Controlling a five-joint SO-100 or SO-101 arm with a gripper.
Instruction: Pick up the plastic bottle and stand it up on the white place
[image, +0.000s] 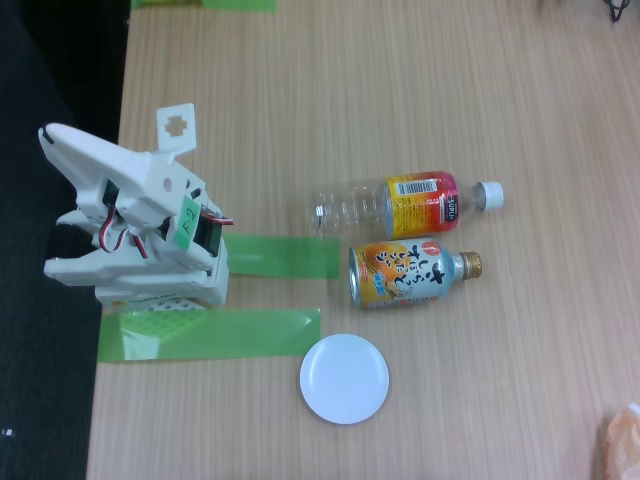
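The plastic bottle (405, 205) lies flat on the bench (400, 80), well away from the folded arm's pincer (55, 145), whose opening cannot be told. Likely slips: grabbing the touching metal bottle-can (410, 273), or tipping off the white place (344, 378).

Clear plastic bottle (405, 205), yellow-red label; white plate (344, 378); green tape (210, 333).
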